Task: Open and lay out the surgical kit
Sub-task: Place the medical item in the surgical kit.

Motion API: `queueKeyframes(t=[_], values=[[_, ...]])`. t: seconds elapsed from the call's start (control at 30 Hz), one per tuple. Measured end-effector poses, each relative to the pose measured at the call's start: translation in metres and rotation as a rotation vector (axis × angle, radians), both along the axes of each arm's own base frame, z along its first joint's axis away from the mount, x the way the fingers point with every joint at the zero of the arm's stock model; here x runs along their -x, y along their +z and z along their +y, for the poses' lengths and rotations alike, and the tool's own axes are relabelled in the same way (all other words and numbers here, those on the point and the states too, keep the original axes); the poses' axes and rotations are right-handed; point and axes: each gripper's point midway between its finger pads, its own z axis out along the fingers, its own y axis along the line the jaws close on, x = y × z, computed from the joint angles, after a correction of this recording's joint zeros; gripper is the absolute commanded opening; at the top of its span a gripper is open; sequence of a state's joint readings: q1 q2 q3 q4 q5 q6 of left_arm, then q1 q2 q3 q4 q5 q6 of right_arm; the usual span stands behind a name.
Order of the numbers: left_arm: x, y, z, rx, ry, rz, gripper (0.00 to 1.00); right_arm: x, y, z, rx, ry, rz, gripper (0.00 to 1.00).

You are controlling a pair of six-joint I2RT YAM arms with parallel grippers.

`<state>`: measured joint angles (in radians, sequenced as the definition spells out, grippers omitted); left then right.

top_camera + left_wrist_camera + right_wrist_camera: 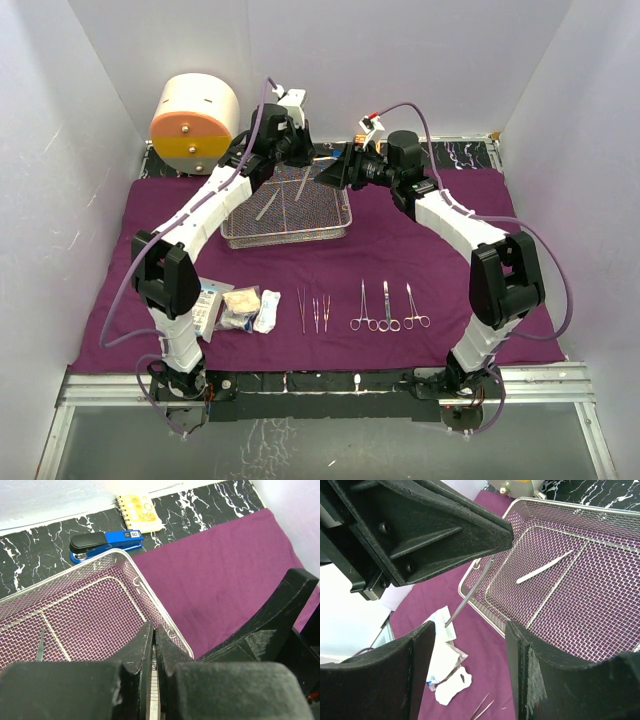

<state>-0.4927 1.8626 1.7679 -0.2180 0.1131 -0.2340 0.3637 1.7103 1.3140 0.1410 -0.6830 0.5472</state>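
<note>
Surgical kit lying open on worktop (470, 155): purple wrap (430, 250) spreading flat, mesh tray (288, 212) sitting on far half, gauze packets (235, 308), tweezers (313, 310) and forceps (385, 308) lying in row near front edge. Left claw (154, 645) hanging over tray corner, pinching thin steel instrument (469, 597). Left wrist showing only sliver of it, right wrist showing whole shaft dangling. Right claw (470, 635) spread wide, gripping nothing, sitting just beside left one. Only left wrist clearly showing blue stapler (105, 542) and notepad (139, 511) behind tray.
</note>
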Motion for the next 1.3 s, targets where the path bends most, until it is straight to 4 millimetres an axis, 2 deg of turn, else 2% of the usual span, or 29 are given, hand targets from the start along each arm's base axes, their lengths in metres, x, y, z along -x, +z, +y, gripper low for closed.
queueKeyframes(t=[0.17, 0.47, 0.97, 1.1, 1.3], values=[[0.001, 0.004, -0.003, 0.035, 0.005, 0.016, 0.0, -0.002, 0.001, 0.004, -0.035, -0.001, 0.026, 0.54], [0.005, 0.003, -0.007, 0.063, -0.002, 0.043, 0.0, -0.007, -0.028, 0.015, -0.033, 0.012, 0.105, 0.5], [0.007, 0.002, -0.009, 0.075, -0.007, 0.055, 0.0, -0.005, -0.013, 0.026, -0.057, 0.036, 0.091, 0.4], [0.007, 0.001, -0.009, 0.074, -0.007, 0.057, 0.0, -0.011, -0.008, 0.029, -0.063, 0.037, 0.08, 0.37], [0.007, 0.001, -0.009, 0.076, -0.006, 0.056, 0.0, -0.019, -0.013, 0.033, -0.054, 0.024, 0.097, 0.31]])
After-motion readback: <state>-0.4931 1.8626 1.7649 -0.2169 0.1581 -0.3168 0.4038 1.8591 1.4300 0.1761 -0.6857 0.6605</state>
